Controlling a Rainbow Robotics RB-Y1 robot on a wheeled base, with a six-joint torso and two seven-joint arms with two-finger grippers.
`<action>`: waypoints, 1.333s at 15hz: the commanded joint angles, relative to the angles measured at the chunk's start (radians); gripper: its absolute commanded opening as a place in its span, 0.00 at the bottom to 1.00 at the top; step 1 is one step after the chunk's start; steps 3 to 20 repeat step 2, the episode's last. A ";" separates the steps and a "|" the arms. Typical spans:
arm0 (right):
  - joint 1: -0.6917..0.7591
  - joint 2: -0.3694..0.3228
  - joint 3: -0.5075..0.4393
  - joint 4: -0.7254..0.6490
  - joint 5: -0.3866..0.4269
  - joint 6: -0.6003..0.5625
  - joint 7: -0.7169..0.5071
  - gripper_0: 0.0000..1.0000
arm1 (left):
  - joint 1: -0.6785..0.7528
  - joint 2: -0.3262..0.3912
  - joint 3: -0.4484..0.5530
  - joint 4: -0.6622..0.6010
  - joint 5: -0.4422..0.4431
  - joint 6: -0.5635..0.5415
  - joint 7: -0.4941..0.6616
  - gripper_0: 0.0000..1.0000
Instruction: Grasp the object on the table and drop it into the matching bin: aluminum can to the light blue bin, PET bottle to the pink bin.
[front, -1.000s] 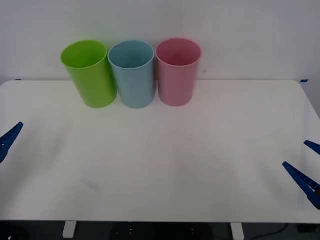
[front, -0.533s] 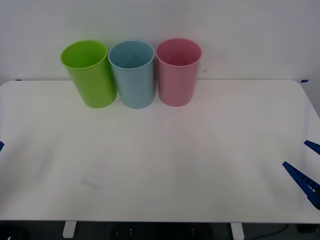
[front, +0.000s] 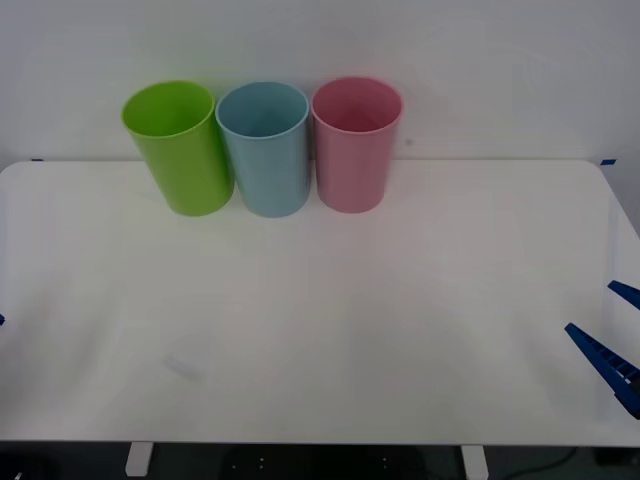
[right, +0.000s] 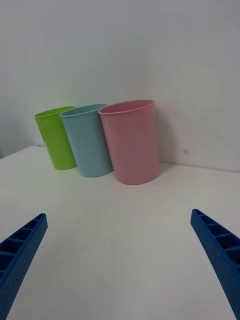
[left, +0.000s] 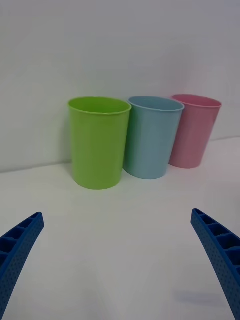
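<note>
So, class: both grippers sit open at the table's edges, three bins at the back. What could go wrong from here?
1. The light blue bin touches or nearly touches the lime green bin and the pink bin, so a drop could land in the wrong one.
2. An arm reaching across the table might knock these bins over.

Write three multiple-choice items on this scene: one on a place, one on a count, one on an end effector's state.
1. Which bin stands between the other two?
A. lime green bin
B. light blue bin
C. pink bin

2. How many bins stand on the table?
A. two
B. three
C. four

3. The right end effector's fingers are:
A. open
B. shut on a can
C. shut on nothing

Key: 1 B, the light blue bin stands between the lime green bin and the pink bin. 2 B, three stand at the far edge of the table. 3 A, the right end effector shows fingers spread wide, nothing between.
</note>
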 joint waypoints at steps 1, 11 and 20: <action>0.000 0.000 0.000 0.000 0.000 0.000 0.000 1.00 | 0.001 0.000 -0.005 0.001 0.000 0.000 0.000 1.00; 0.000 0.000 0.000 0.000 0.000 0.000 0.000 1.00 | 0.001 0.000 -0.005 0.001 0.000 0.000 0.000 1.00; 0.000 0.000 0.000 0.000 0.000 0.000 0.000 1.00 | 0.001 0.000 -0.005 0.001 0.000 0.000 0.000 1.00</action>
